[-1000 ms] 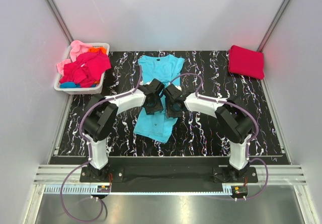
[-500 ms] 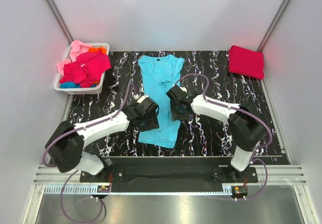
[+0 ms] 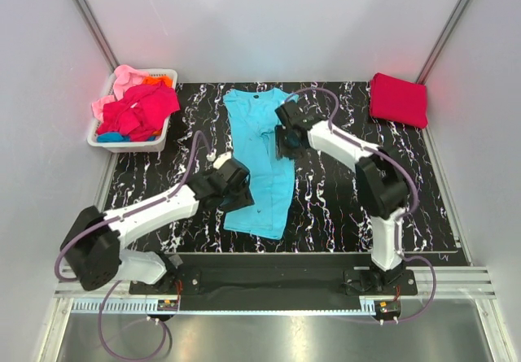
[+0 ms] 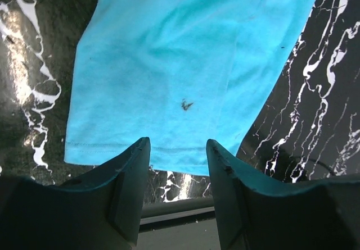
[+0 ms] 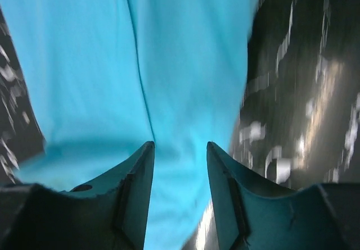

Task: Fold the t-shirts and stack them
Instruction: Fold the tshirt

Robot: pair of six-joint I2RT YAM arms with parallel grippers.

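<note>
1. The turquoise t-shirt (image 3: 259,134) lies mid-table as a narrow strip. Its long axis runs far to near, with the collar at the far end and the hem just short of the near edge of the table (image 3: 342,207).
2. Bare marble flanks it on both sides. A white basket (image 3: 122,144) of heaped shirts (image 3: 138,108) sits far left, and a folded red t-shirt (image 3: 398,99) far right.
3. The left gripper (image 4: 178,168) hangs over the hem, fingers spread, holding nothing.
4. The right gripper (image 5: 180,168) hangs over the strip's far half, toward its right edge, fingers spread, empty.
</note>
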